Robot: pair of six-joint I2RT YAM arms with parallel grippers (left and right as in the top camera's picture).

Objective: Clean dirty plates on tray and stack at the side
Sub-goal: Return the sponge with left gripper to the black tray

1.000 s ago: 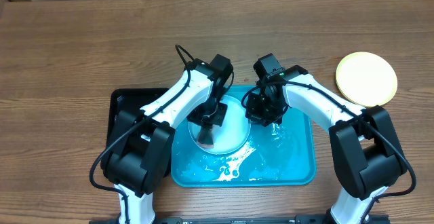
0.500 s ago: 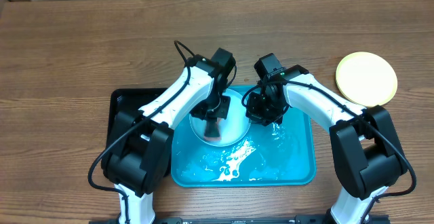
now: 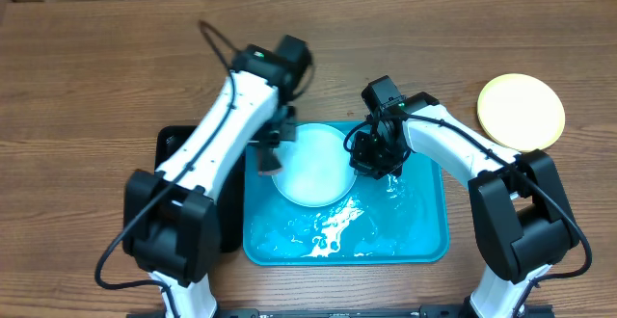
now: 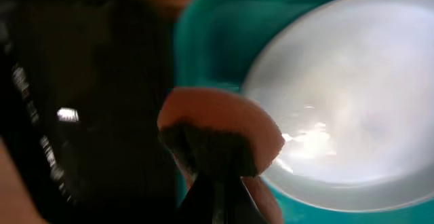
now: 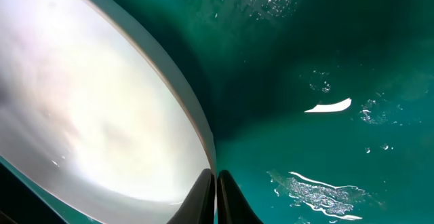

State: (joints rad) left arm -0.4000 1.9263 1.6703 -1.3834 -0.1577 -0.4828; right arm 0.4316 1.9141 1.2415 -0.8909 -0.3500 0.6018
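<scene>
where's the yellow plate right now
Overhead view: the yellow plate sits on the wooden table at the far right, outside the blue tray, past its upper right corner.

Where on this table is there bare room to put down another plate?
Bare wood runs along the far side beyond both arms, and left of the black tray. The blue tray's near half holds only suds. Crowded: around the plate, with the left gripper and right gripper at it; a yellow plate sits far right.
</scene>
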